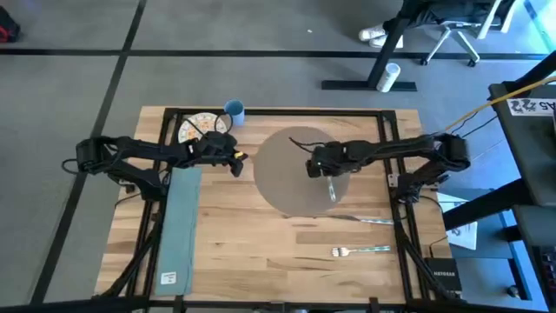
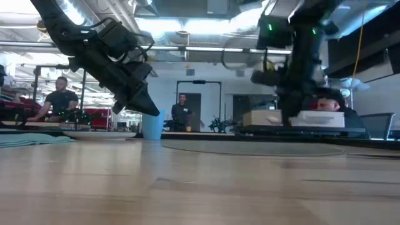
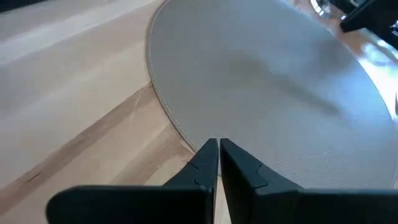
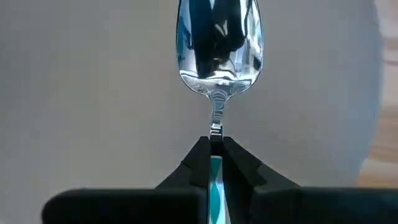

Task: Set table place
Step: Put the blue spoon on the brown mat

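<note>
Tabletop (image 1: 261,252) — light-wood planks in a black frame, carrying these items from left to right.

Teal napkin (image 1: 178,222): lying lengthwise along the left side, its far end passing under the left arm.

Patterned plate (image 1: 198,128) and blue cup (image 1: 234,110): sitting at the far edge, the cup just beside the plate.

Left hand (image 1: 240,159): hovering above bare wood between the napkin and the placemat, its fingers (image 3: 208,163) pressing together with nothing between them, the tips pointing at the mat's near-left rim.

Placemat (image 1: 287,174) — round, grey-brown, lying flat at the centre of the tabletop.

Right hand (image 1: 329,180): hanging over the mat's right half, pinching the handle of a spoon (image 4: 217,46), whose bowl is extending out beyond the fingertips over the mat.

Knife (image 1: 363,219) and fork (image 1: 359,251): lying on bare wood near the mat's near-right side, the fork nearer the front edge.
</note>
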